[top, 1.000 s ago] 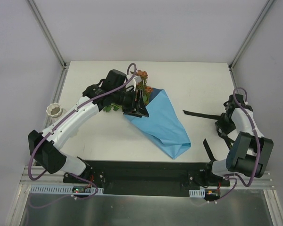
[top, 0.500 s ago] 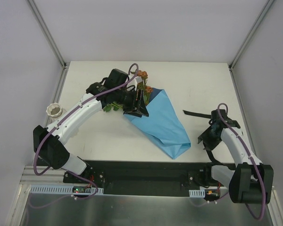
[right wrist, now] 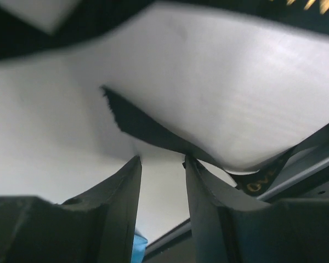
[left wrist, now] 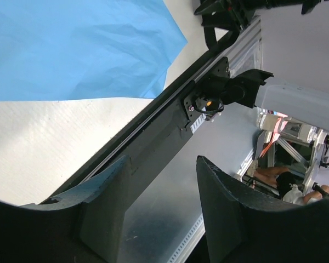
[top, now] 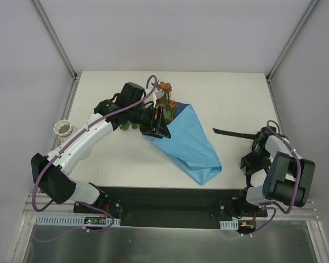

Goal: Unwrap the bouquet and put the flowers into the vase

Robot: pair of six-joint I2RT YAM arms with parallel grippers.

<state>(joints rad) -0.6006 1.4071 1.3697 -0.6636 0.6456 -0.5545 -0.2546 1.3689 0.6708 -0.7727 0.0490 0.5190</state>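
**Ribbon off, flowers not in the vase yet**

The flowers (top: 165,94) lie at the far end of the blue paper (top: 192,145), in the middle of the counter (top: 115,159). The paper is loose and the black ribbon (top: 230,133) lies off to the right. So I think the wrapping is undone and the flowers can be lifted out.

The left arm (top: 98,129) reaches over the stems, I guess to do that. The left jaws are apart, with nothing showing between them. The right arm (top: 285,175) reaches down to the counter at the near right, by the ribbon. The right jaws are a little apart too, close to a bit of ribbon, with nothing pinched.

The vase (top: 63,128) stands upright at the left edge, well apart from the flowers, so stems can drop in.

Counting: one vase, one sheet of paper, two arms and one ribbon strip seen from above. I can count at least three orange blooms. The left arm hides any others.
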